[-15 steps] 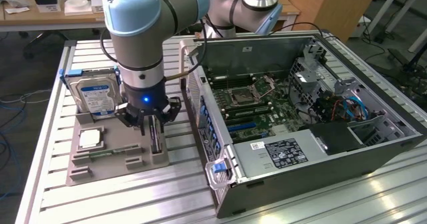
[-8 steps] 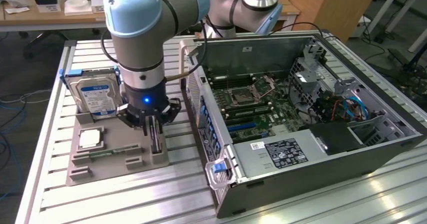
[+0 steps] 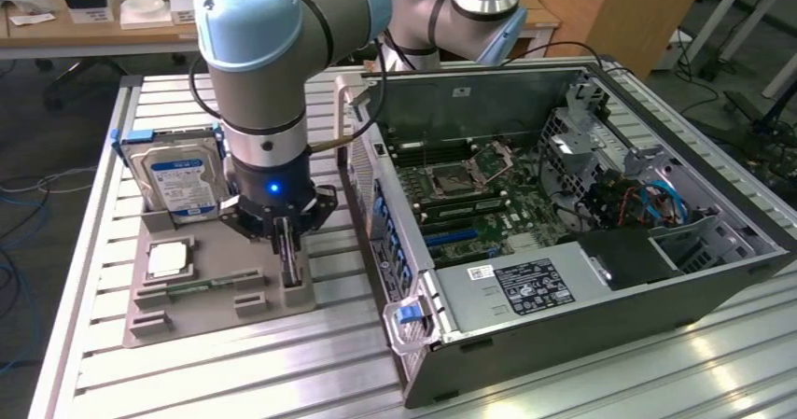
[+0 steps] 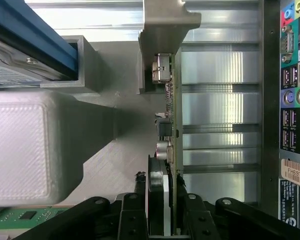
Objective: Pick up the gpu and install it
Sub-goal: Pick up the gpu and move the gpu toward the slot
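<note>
Ribbed metal tabletop [image 3: 249, 372] carries a grey tray [image 3: 212, 324] beside an open computer case [image 3: 697, 284]. Claw [image 3: 289, 258] covers much of the upright gpu [image 4: 171, 100]; whether it clamps the card is unclear.

- arm [image 3: 268, 83]: thick silver-grey tubes, rounded pale-blue joint caps
- thin black cable [image 3: 194, 88] looping alongside
- black wrist collar [image 3: 272, 172] with a small glowing blue light [image 3: 272, 190]
- black pincer [image 3: 289, 265], bolted link bars

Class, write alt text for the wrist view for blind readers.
The claw sits over the gpu, which stands on edge in a grey tray. A hard drive stands to one side, the computer case's rear ports to the other.
</note>
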You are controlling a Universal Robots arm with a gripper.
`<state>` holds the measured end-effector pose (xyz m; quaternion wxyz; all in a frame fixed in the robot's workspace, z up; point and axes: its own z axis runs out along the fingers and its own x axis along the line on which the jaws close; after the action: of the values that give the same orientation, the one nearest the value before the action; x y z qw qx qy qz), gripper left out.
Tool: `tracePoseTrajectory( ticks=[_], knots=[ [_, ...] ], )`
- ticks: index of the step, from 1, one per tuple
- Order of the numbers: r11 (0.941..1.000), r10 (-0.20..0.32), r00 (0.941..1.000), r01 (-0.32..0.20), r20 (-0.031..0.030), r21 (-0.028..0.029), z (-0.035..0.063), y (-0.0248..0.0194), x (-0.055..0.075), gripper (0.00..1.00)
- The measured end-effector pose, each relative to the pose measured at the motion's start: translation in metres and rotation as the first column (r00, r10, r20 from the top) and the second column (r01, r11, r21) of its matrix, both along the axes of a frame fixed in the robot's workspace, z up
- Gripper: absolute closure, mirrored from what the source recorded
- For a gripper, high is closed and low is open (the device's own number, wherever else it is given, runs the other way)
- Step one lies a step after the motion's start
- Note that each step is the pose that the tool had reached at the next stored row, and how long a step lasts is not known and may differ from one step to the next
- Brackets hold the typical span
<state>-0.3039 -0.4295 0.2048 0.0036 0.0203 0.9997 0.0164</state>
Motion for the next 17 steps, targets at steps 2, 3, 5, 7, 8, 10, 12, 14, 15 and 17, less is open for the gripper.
tracePoseTrajectory(
  ticks=[2, 3, 5, 7, 8, 10, 12, 14, 15, 17],
  knots=[
    [1.0, 0.0, 1.0, 0.0, 0.0, 0.0, 0.0, 0.0, 0.0, 0.66],
    [1.0, 0.0, 1.0, 0.0, 0.0, 0.0, 0.0, 0.0, 0.0, 0.66],
    [1.0, 0.0, 1.0, 0.0, 0.0002, -0.0001, 0.0, 0.0, 0.0001, 0.68],
    [1.0, 0.0, 1.0, 0.0, 0.0, -0.0001, 0.0, 0.0, 0.0, 0.72],
    [1.0, 0.0, 1.0, 0.0, 0.0, -0.0001, 0.0, 0.0, 0.0, 0.72],
    [1.0, 0.0, 1.0, 0.0, 0.0001, 0.0001, 0.0, 0.0, 0.0, 0.72],
    [1.0, 0.0, 1.0, 0.0, 0.0001, 0.0, 0.0, 0.0, 0.0, 0.72],
    [1.0, 0.0, 1.0, 0.0, 0.0, 0.0, 0.0, 0.0, 0.0, 0.72],
    [1.0, 0.0, 1.0, 0.0, 0.0002, 0.0001, 0.0001, 0.0, 0.0, 0.72],
    [1.0, 0.0, 1.0, 0.0, 0.0002, 0.0002, 0.0014, 0.0, 0.0001, 0.72]
  ],
)
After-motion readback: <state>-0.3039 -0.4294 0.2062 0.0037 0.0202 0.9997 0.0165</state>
